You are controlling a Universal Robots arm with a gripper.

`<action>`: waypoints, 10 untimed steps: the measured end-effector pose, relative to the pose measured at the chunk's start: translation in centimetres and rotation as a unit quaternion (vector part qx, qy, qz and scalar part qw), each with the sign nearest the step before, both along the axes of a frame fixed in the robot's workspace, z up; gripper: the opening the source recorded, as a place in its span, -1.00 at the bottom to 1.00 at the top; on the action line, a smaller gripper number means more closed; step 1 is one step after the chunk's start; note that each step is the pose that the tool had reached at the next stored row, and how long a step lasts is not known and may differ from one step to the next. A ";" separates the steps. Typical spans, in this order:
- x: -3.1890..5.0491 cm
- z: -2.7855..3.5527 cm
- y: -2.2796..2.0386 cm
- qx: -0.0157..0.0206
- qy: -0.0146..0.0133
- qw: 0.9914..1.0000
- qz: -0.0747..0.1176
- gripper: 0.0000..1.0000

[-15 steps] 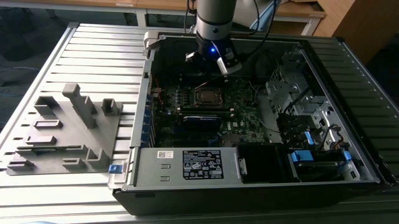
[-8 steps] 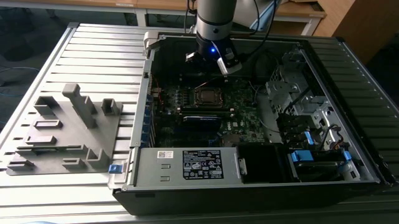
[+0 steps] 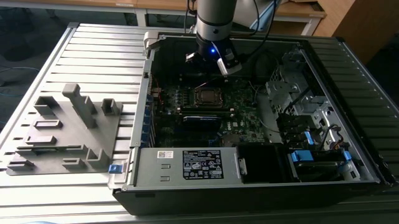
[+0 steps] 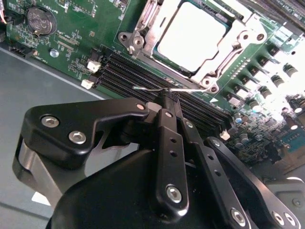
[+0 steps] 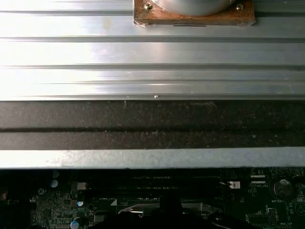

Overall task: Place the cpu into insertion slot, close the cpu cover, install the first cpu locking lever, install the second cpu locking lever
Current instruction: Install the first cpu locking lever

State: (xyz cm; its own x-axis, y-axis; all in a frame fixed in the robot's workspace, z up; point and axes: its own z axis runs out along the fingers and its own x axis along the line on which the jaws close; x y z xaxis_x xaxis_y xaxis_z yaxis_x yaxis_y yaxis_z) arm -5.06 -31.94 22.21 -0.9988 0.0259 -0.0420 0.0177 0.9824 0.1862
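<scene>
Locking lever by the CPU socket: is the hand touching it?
Touching. In the second wrist view the thin wire locking lever runs straight across the tips of the shut hand, no gap between them.

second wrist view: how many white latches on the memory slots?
3. Two white latches sit at one end of the memory slots, one at the other end beside the gripper, which may hide more.

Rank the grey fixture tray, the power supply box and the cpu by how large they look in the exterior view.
Largest: grey fixture tray.
Then: power supply box.
Smallest, clearly: cpu.
</scene>
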 end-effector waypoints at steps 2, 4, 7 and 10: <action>0.00 -0.10 0.00 0.000 0.000 1.000 0.000 -0.79; 0.00 -0.19 0.00 0.000 0.000 1.000 0.000 -0.79; 0.00 -0.19 0.00 0.000 0.000 1.000 0.000 -0.79; 0.00 -0.21 0.00 0.000 0.000 1.000 0.000 -0.79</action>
State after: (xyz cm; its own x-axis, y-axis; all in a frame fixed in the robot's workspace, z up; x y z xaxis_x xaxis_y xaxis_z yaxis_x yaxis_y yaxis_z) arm -5.06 -31.94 22.00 -0.9988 0.0260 -0.0425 0.0176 0.9823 0.1864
